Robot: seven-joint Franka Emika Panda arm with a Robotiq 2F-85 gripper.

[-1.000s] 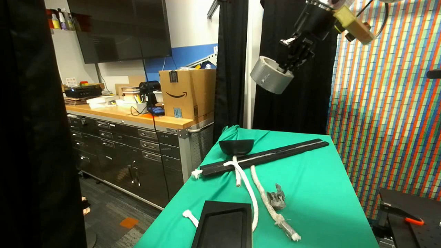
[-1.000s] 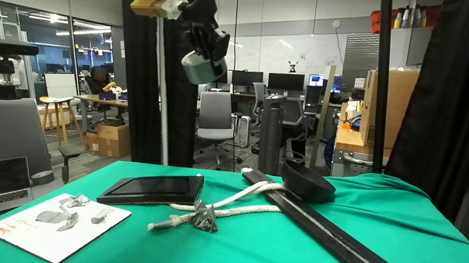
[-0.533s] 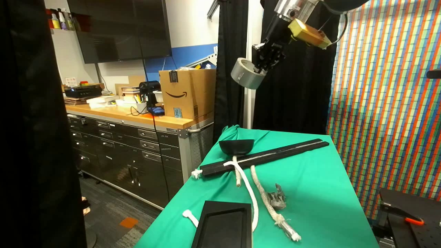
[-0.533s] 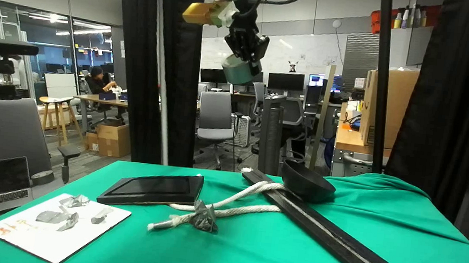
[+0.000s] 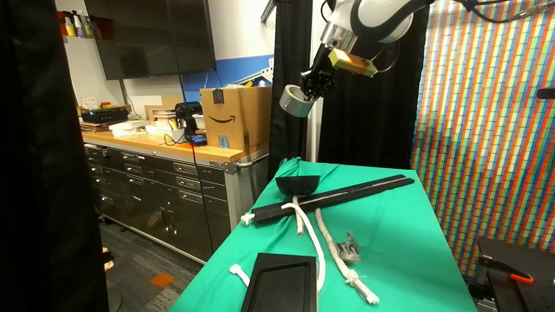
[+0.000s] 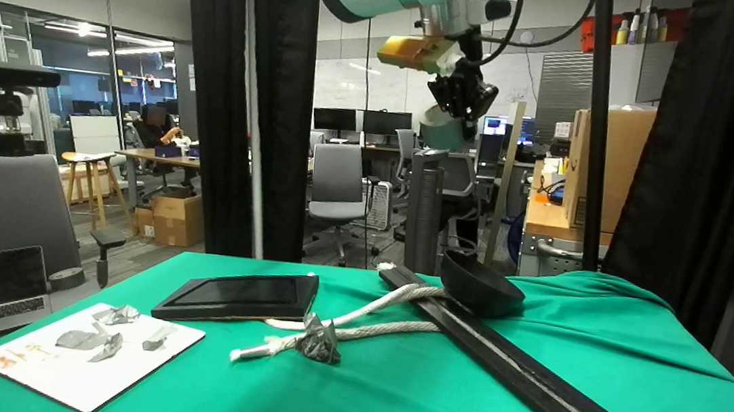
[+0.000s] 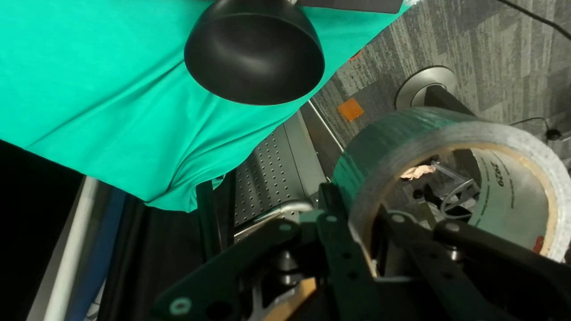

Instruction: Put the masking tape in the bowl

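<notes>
The masking tape, a grey squat roll, hangs tilted in the air in both exterior views (image 5: 295,106) (image 6: 440,130) and fills the right of the wrist view (image 7: 379,145). My gripper (image 5: 308,97) (image 6: 468,129) (image 7: 357,209) is shut on the roll's wall, one finger inside the ring and one outside. The small black bowl (image 5: 298,186) (image 6: 481,286) stands at the far end of the green table, tilted in an exterior view, by the long black stick. In the wrist view the bowl (image 7: 256,58) shows at the top, its inside visible and bare. The roll is well above the bowl's height.
The long black stick (image 5: 334,198) (image 6: 527,373) lies across the green table. White rope (image 5: 318,251) (image 6: 384,301), a black rectangular slab (image 5: 284,281) (image 6: 241,296), crumpled grey tape (image 5: 348,250) and a white board (image 6: 76,380) with tape scraps lie there too.
My gripper has carried the roll leftward in an exterior view and rightward in another, closer to above the bowl, and slightly lower lately. A person's hand has appeared at an edge.
</notes>
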